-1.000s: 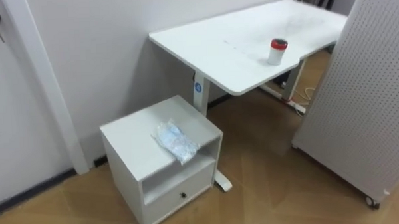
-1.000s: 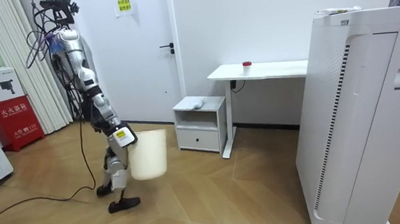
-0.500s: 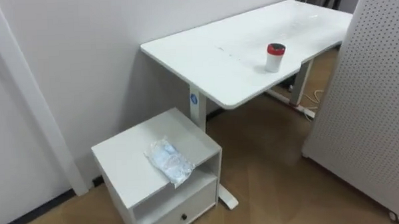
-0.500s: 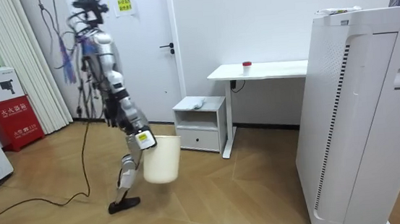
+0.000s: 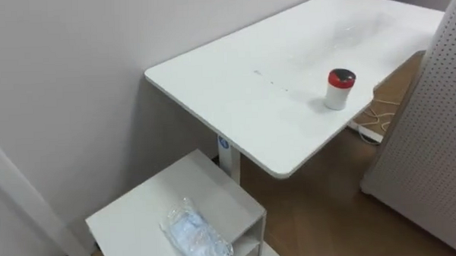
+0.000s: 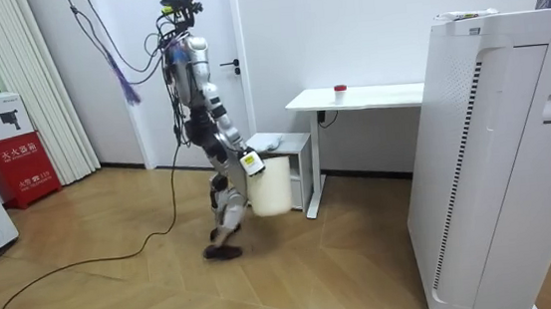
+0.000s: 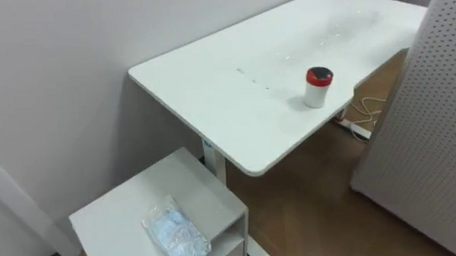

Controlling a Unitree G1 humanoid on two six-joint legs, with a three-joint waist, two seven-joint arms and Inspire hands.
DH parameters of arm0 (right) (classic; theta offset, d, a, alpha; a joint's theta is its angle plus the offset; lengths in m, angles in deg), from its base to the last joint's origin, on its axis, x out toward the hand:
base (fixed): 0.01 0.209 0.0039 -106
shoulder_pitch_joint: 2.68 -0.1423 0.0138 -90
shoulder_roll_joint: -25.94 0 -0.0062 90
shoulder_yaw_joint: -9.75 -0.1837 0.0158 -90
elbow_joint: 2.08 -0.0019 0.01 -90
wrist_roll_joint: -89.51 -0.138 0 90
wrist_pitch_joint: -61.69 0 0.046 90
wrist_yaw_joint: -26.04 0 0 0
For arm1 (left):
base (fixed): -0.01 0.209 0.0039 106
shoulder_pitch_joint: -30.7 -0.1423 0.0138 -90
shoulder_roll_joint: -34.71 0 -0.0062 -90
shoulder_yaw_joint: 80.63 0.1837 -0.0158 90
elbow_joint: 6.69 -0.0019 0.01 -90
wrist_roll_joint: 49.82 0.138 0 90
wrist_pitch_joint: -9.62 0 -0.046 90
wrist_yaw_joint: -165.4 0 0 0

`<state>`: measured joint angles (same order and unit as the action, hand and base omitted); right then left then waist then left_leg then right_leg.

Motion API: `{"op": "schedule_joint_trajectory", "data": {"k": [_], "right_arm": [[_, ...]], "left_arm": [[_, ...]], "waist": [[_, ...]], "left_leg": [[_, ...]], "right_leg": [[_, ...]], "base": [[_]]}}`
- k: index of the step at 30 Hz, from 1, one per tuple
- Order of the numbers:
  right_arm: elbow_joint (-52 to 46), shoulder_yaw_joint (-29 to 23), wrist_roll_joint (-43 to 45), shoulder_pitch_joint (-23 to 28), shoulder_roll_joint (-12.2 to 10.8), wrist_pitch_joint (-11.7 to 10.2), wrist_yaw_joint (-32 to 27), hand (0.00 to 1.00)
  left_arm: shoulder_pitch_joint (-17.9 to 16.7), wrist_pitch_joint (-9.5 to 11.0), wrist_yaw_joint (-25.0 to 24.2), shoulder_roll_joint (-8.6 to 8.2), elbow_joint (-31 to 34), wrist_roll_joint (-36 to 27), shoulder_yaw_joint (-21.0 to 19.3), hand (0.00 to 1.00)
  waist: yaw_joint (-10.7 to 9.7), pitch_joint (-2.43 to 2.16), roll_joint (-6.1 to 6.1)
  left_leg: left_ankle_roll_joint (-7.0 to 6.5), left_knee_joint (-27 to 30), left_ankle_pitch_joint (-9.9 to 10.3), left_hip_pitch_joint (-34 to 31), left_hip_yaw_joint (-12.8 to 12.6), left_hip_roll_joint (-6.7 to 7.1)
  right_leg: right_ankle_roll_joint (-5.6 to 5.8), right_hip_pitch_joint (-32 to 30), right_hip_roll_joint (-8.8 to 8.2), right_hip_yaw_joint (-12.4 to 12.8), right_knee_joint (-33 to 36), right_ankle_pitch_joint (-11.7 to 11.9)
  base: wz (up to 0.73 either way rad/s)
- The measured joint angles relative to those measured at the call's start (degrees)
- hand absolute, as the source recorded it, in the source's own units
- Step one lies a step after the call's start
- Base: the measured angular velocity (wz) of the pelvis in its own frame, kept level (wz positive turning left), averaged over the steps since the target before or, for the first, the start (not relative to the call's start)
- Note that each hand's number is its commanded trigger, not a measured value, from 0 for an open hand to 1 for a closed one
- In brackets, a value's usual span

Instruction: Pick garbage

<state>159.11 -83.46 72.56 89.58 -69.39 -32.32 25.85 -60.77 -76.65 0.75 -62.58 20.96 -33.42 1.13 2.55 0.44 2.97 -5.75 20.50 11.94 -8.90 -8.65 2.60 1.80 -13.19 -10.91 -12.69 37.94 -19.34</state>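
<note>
Left eye view: crumpled clear plastic wrapper (image 5: 195, 237) lies on top of a low white cabinet (image 5: 136, 222), at the lower left of the frame, near the cabinet's front edge. It is untouched.

A white desk (image 5: 234, 82) runs from the centre to the upper right, its near corner just above the cabinet. A small white can with a red lid (image 5: 338, 89) stands upright on the desk, right of centre. A white perforated panel (image 5: 438, 159) fills the right edge.

Room view: the robot is left of centre, close before the cabinet and facing it. Its right hand (image 6: 247, 161) is at the rim of a white bin (image 6: 269, 188), which hangs low in front of its legs. The fingers are closed on the rim.
</note>
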Motion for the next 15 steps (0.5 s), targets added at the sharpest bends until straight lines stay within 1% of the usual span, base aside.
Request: {"op": "schedule_joint_trajectory", "data": {"k": [1, 2, 3, 4, 5, 6, 8, 9, 10, 11, 12, 14, 15], "right_arm": [[0.18, 0.16, -0.04, -0.04, -0.06, -0.55, -0.09, 1.0], [0.63, 0.33, -0.06, 0.14, -0.12, -1.42, -0.34, 1.0], [0.9, 0.43, -0.06, 0.11, -0.23, -1.7, -0.46, 1.0], [1.45, 1.26, -0.04, -0.44, -0.23, -2.07, -0.49, 1.0], [1.65, 2.08, -0.18, -0.47, -0.22, -2.49, -0.37, 1.0], [1.63, 2.13, -0.34, -0.48, -0.29, -2.6, -0.13, 1.0], [1.65, 2.54, -0.37, -0.68, -0.35, -2.44, 0.03, 1.0], [1.68, 2.51, -0.37, -0.81, -0.29, -2.32, -0.12, 1.0], [1.95, 2.54, -0.63, -1.3, -0.1, -2.3, -0.25, 1.0], [2.05, 2.68, -0.71, -1.9, 0.18, -2.37, 0.03, 1.0], [2.24, 2.98, -0.74, -2.32, 0.25, -2.51, 0.3, 1.0], [2.93, 4.24, -0.74, -3.62, 0.23, -2.69, 0.7, 1.0], [3.42, 4.36, -0.61, -4.57, 0.12, -2.76, 0.98, 1.0]], "left_arm": [[0.53, 0.97, 0.68, -0.31, 1.43, 0.28, 0.08, 0.0], [0.59, 1.71, 1.3, -0.77, 2.3, 0.64, 0.31, 0.0], [0.58, 1.92, 1.63, -0.89, 3.02, 0.74, 0.5, 0.0], [0.65, 2.85, 2.19, -0.9, 4.15, 0.74, 0.5, 0.0], [0.84, 3.78, 3.07, -0.71, 4.82, 0.59, 0.49, 0.0], [0.8, 4.1, 3.55, -0.59, 5.08, 0.59, 0.5, 0.0], [0.95, 4.26, 4.7, -0.41, 6.42, 0.77, 1.05, 0.0], [1.07, 4.33, 5.15, -0.31, 6.75, 0.77, 1.72, 0.0], [1.54, 4.94, 6.04, -0.21, 6.97, 0.97, 2.61, 0.0], [2.26, 5.63, 7.12, -0.28, 6.98, 1.93, 3.07, 0.0], [2.65, 5.8, 7.69, -0.26, 6.98, 2.21, 3.5, 0.0], [4.6, 6.26, 9.06, -0.36, 6.95, 2.32, 4.3, 0.0], [6.16, 6.59, 9.8, -0.38, 6.92, 2.34, 4.54, 0.0]], "waist": [[-0.47, -0.21, 0.58], [-0.82, -0.39, 0.42], [-0.77, -0.5, 0.3], [-0.62, -0.39, -0.31], [-0.69, -0.12, -0.55], [-0.68, -0.09, -0.57], [-1.21, -0.05, -0.62], [-1.39, 0.0, -0.73], [-1.79, 0.2, -0.93], [-2.4, 0.47, -1.04], [-2.52, 0.55, -1.1], [-2.71, 0.6, -1.04], [-2.98, 0.69, -1.09]], "left_leg": [[0.99, 0.19, 0.8, 0.64, -0.01, 0.03], [1.7, 0.97, 1.43, 1.19, 0.76, -0.77], [1.98, 0.95, 1.57, 1.33, 0.74, -1.24], [2.69, 0.82, 1.96, 1.24, 0.64, -2.02], [3.05, 0.48, 2.17, 1.24, 0.55, -2.81], [3.16, 0.27, 2.19, 1.23, 0.46, -3.01], [3.32, -0.04, 2.23, 1.05, 0.62, -3.64], [3.36, -0.18, 2.26, 0.98, 0.76, -3.67], [3.36, -0.42, 2.26, 0.71, 0.89, -3.66], [3.36, -0.44, 2.26, 0.31, 0.96, -3.63], [3.35, -0.44, 2.26, 0.05, 0.95, -3.63], [3.3, -0.47, 2.25, -1.47, 0.73, -3.64], [3.22, 0.0, 2.26, -2.74, 0.71, -3.65]], "right_leg": [[0.47, -0.96, -0.06, 0.15, -8.29, 3.29], [-0.06, -0.36, 0.4, -0.2, -10.01, 6.92], [-0.43, 0.48, 1.21, -0.42, -11.56, 7.14], [-0.91, 1.68, 2.57, -0.89, -13.43, 7.86], [-1.17, 2.13, 3.59, -0.89, -14.42, 8.33], [-1.28, 2.15, 3.98, -0.75, -14.83, 8.51], [-1.35, 2.22, 4.44, -0.72, -15.76, 8.58], [-1.28, 2.28, 4.59, -0.71, -16.13, 8.68], [-1.2, 2.18, 4.99, -0.78, -16.48, 8.91], [-1.08, 1.89, 4.97, -0.91, -16.72, 9.11], [-1.04, 1.69, 4.99, -1.01, -16.91, 9.31], [-1.02, 0.16, 4.98, -0.88, -16.77, 9.73], [-1.03, -1.09, 4.96, -0.75, -16.4, 9.93]], "base": [[0.44], [0.25], [0.08], [-0.11], [-0.12], [-0.1], [-0.04], [0.03], [0.05], [0.04], [0.0], [-0.06], [0.0]]}}
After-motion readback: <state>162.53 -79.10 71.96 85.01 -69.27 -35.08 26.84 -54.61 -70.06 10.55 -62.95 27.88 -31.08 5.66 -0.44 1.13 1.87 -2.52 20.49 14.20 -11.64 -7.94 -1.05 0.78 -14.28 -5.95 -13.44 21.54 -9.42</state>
